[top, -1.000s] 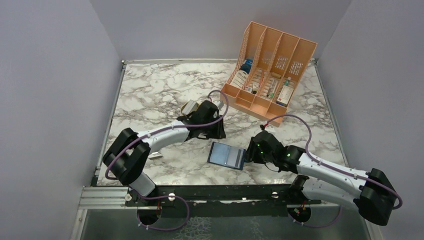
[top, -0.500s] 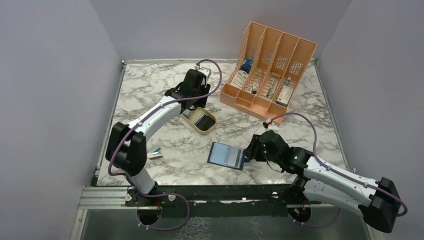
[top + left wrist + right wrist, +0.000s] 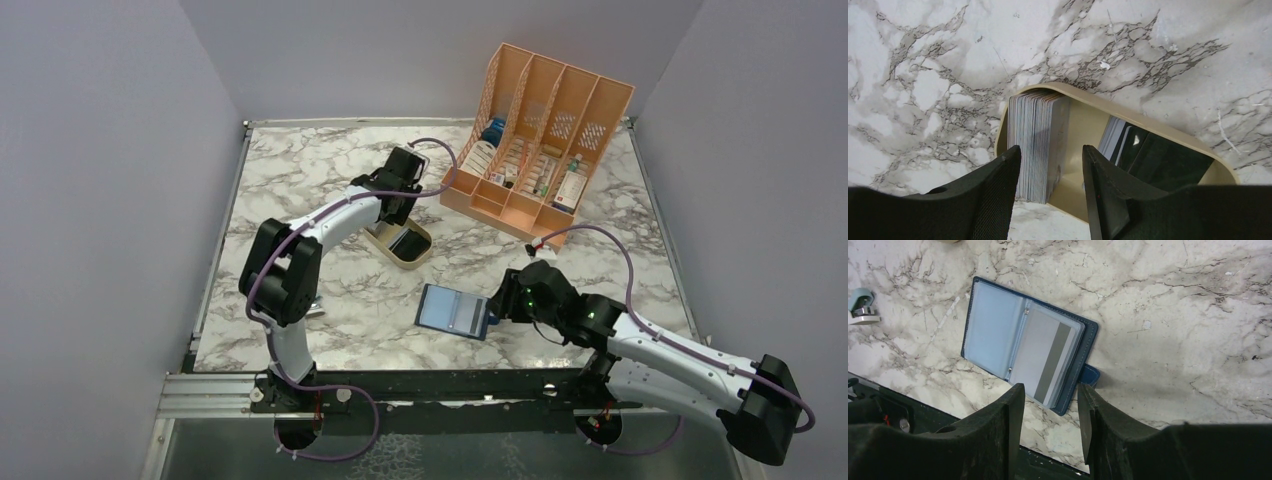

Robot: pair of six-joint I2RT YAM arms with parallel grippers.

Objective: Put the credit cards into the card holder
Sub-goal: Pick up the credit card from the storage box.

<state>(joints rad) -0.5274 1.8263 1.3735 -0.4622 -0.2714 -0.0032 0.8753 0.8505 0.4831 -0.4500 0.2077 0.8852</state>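
The navy card holder (image 3: 455, 310) lies open on the marble, its grey-clear sleeves up; in the right wrist view (image 3: 1028, 347) one sleeve holds a grey card with a dark stripe (image 3: 1045, 360). My right gripper (image 3: 1050, 405) is open and empty, just right of the holder's snap tab. A stack of credit cards (image 3: 1037, 142) stands on edge in a gold tin (image 3: 1088, 125), with more cards (image 3: 1115, 135) leaning at its other side. My left gripper (image 3: 1050, 172) is open and empty just above the stack; from above it (image 3: 388, 210) hovers over the tin (image 3: 400, 243).
A peach-orange slotted file rack (image 3: 540, 140) with bottles and boxes stands at the back right. A small pale object (image 3: 311, 305) lies near the left arm's base, also in the right wrist view (image 3: 860, 302). Grey walls close in the table on three sides.
My left arm swung away from the tin toward the back, uncovering it, then came back over its far end. The right gripper rose slightly; the card holder stayed put.
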